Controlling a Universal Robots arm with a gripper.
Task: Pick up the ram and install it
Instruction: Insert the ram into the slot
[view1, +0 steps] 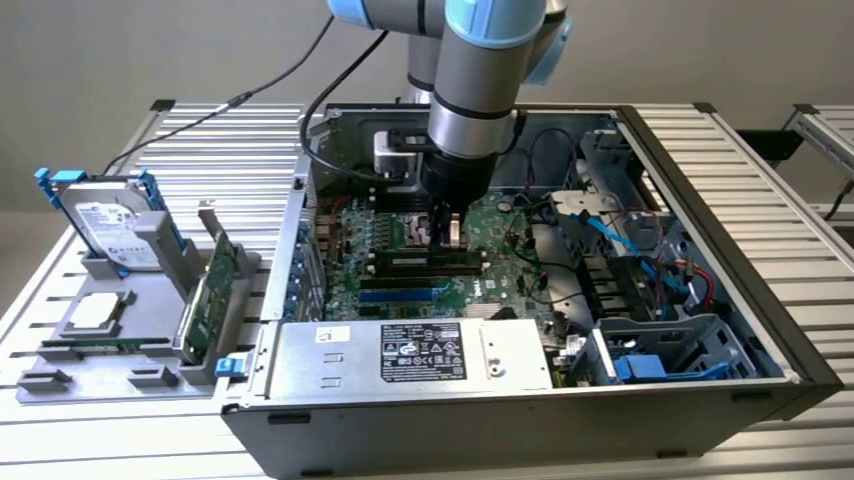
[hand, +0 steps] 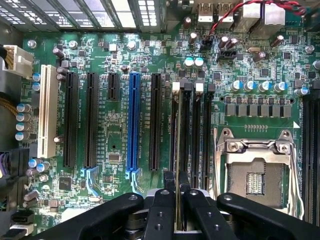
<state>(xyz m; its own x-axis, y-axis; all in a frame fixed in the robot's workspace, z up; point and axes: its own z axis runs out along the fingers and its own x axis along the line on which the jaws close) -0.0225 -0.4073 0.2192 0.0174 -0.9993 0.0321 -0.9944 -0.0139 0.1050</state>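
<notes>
Claw (hand: 177, 184) narrow, tight on the ram (hand: 178, 145)

**Exterior view:** a raised camera off the arm (view1: 474, 90) looks obliquely down into the open computer case (view1: 507, 430) from a middle distance (the whole case and much of the slatted table (view1: 747, 150) fit).

**Wrist view:** a camera looks straight down past the gripper (hand: 178, 182) at the motherboard (hand: 115, 65), close.

**Shared:** the memory slots (view1: 427, 262) and the neighbouring board.
</notes>
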